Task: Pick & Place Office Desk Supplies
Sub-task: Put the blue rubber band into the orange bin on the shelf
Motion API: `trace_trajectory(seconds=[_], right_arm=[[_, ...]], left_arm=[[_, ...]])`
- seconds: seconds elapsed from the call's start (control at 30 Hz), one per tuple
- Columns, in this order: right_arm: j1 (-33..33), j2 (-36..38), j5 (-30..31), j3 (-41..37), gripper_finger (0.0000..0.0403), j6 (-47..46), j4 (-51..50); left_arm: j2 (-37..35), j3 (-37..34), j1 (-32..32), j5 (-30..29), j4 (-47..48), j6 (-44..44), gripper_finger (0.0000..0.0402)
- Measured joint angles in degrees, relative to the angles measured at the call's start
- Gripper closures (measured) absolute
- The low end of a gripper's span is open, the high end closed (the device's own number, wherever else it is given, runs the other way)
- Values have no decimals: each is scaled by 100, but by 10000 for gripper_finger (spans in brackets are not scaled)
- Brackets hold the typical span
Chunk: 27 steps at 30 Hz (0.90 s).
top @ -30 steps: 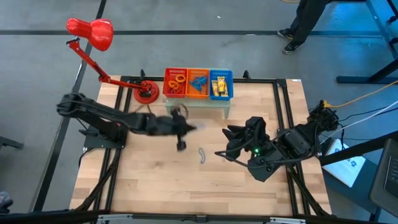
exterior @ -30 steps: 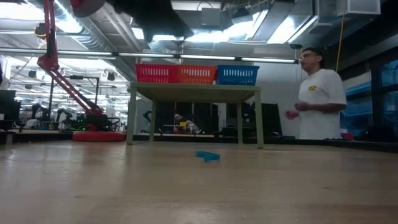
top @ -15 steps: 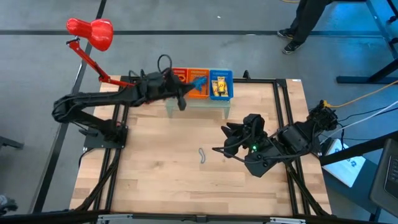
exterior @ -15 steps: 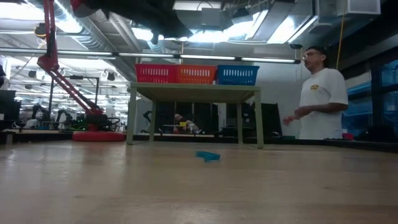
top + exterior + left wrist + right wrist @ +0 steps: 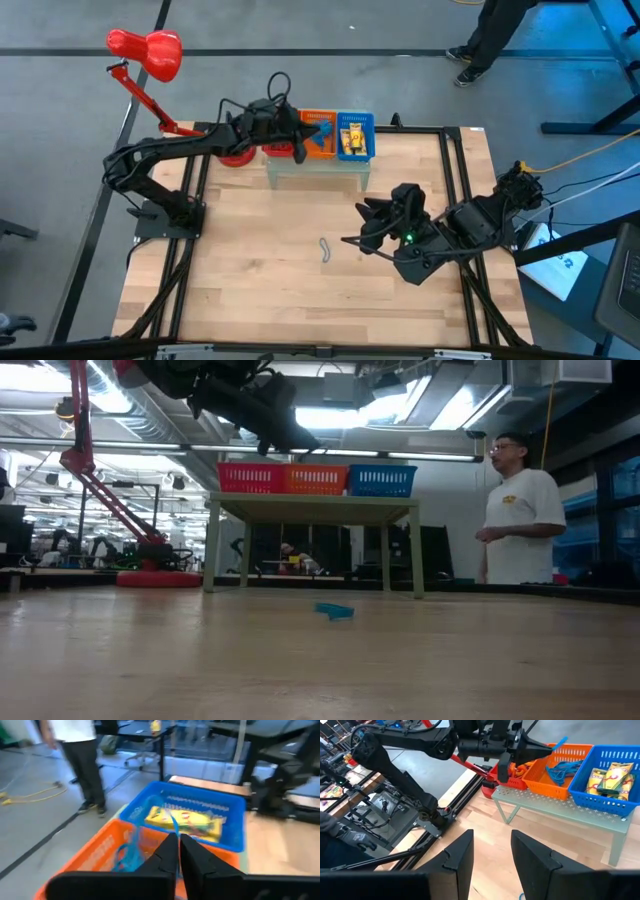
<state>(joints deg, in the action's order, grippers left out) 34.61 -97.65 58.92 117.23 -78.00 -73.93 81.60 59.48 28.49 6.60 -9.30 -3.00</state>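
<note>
Lamp: one, red, off the bench's far left corner, its base beside the basket stand.

Left pincer: my left arm reaches over the far edge; fingers pressed together. A thin blue strand rises from between the tips over the orange basket, so I judge it is gripping a blue wiry loop above that basket.

Baskets on the small stand at the far edge, three: red basket with coiled bands, mostly hidden under my arm from above; orange, holding blue wiry loops, number unclear; blue basket with yellow packets, at least two.

Loose on the bench, one: a small blue wiry loop near the middle, apart from both arms.

Right pincer: waiting right of centre, pointed over and past that loose piece, fingers parted, nothing between them.

Person: one, standing past the far right corner.

Risks, as I judge them: the wiry strand may snag on my left fingers on release and get dragged back out; it may drape over the rim and slip into the blue basket; a low arm could nudge the light stand. The loose piece lies flat, so my right fingers may scrape the bench or push it away.
</note>
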Motion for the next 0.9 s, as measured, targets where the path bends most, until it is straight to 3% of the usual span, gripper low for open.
trace_trajectory(seconds=[0.13, 0.3, 0.43, 0.57, 0.73, 0.9], right_arm=[[4, 0, -4, 0, 270, 3, 1], [2, 0, -7, 0, 270, 42, 2], [4, -1, -149, 0, 270, 44, 25], [4, -51, -153, 2, 270, 44, 41], [4, -48, -146, 0, 270, 52, 50], [4, -48, 4, 0, 270, 68, 52]], left_arm=[[-7, 2, 97, 374, -215, 173, 341], [-28, 7, 175, 327, -282, 354, 266], [-188, 11, 63, 392, -266, 308, 231], [-413, 7, -258, 966, -178, 326, 225], [-579, 9, -1172, 1590, 323, 361, 236], [-379, 9, -2374, 1212, 1493, -417, 247]])
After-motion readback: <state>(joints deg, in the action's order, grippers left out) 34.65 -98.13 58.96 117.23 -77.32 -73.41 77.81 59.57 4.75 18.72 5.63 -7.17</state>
